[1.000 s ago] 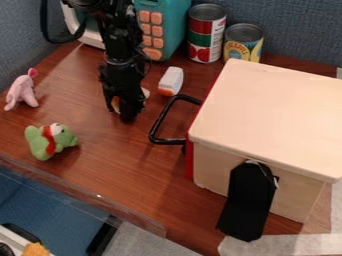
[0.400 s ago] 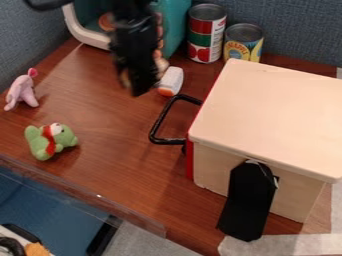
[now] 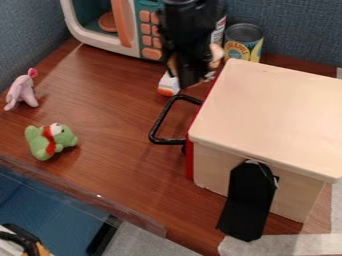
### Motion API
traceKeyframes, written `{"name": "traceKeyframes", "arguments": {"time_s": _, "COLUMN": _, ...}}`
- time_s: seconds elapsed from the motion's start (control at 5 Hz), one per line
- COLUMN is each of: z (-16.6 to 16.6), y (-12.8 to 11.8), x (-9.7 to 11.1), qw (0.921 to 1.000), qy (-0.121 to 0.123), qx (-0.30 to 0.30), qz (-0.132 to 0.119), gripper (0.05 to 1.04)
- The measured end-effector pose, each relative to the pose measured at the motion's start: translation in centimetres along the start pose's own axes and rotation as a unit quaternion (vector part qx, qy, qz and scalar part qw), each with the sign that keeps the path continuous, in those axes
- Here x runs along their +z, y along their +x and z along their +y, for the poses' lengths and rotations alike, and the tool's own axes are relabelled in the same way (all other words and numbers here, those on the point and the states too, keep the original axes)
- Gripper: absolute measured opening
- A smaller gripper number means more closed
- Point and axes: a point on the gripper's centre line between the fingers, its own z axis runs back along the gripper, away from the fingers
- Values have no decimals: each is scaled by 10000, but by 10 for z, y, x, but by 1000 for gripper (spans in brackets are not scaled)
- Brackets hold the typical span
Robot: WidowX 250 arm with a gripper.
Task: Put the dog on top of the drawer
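Black gripper (image 3: 193,76) suspended at the far handle-side corner of the drawer (image 3: 274,112), its jaws closed about a small tan-and-white object, taken to be the dog (image 3: 216,56), parts of which protrude on both sides. Grasp and lift are judged complete; placement remains, the dog being beside the drawer's top in this view and not resting on it. Its clearance above that surface cannot be told. The remaining steps, by inference: carriage inward over the drawer's top, lowering until the dog is supported, release and withdrawal. Surrounding objects, relative to the drawer: black handle (image 3: 159,122), projecting from its red front; white bottle with an orange end (image 3: 168,84), beyond the handle and partly behind the gripper; yellow-labelled can (image 3: 243,46), just behind the far corner; second can (image 3: 220,31), also behind and largely hidden by the arm; toy microwave (image 3: 100,44), farther back on the handle side; green plush toy (image 3: 50,141) and pink plush toy (image 3: 23,92), both well apart from the drawer's front. The principal obstacle is probably the drawer's top edge, which a low approach could strike; the neighbouring cans could be knocked by a backward swing.
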Motion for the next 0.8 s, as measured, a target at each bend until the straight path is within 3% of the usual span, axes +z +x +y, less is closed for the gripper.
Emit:
{"name": "traceKeyframes", "arguments": {"time_s": 0.2, "z": -13, "y": 15, "x": 5, "qw": 9998, "qy": -74, "qx": -115, "qz": -132, "gripper": 325}}
{"name": "traceKeyframes", "arguments": {"time_s": 0.4, "z": -24, "y": 23, "x": -7, "qw": 9996, "qy": -65, "qx": -292, "qz": 3, "gripper": 325}}
{"name": "traceKeyframes", "arguments": {"time_s": 0.8, "z": -32, "y": 39, "x": -16, "qw": 9983, "qy": -27, "qx": -578, "qz": -47, "gripper": 325}}
